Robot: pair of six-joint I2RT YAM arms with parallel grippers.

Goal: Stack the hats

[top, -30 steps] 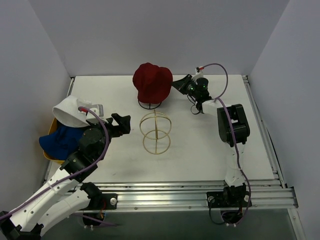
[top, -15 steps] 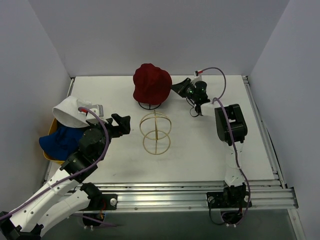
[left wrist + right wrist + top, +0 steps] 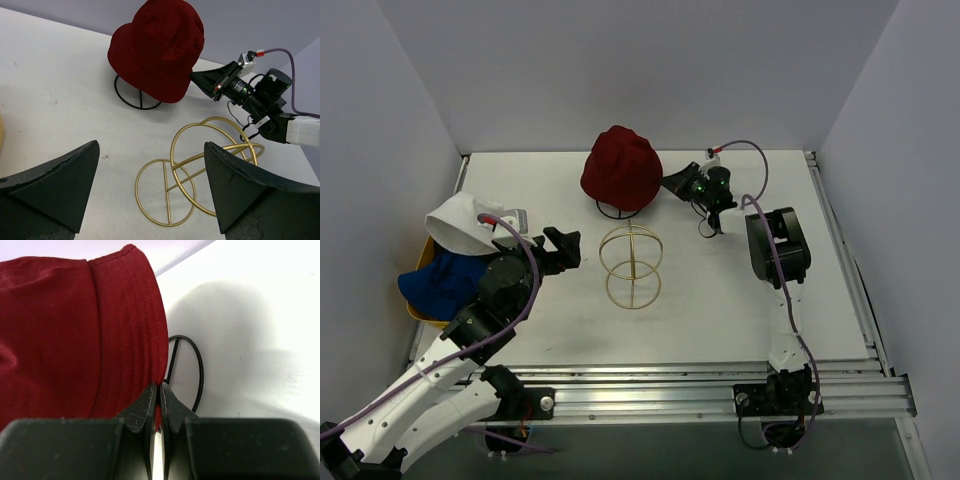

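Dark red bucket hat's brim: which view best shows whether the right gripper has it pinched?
Right wrist view: the right gripper is shut on the brim of the dark red bucket hat, seen close. Left wrist view shows the whole hat on its black wire stand, gripper at its edge. Top view shows that contact small.

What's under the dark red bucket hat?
The dark red bucket hat sits on a black wire frame; only the base ring shows below the brim. The frame's upper part is covered.

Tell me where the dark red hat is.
Top view: the dark red hat sits far centre on the black wire frame, brim pinched by the right gripper.
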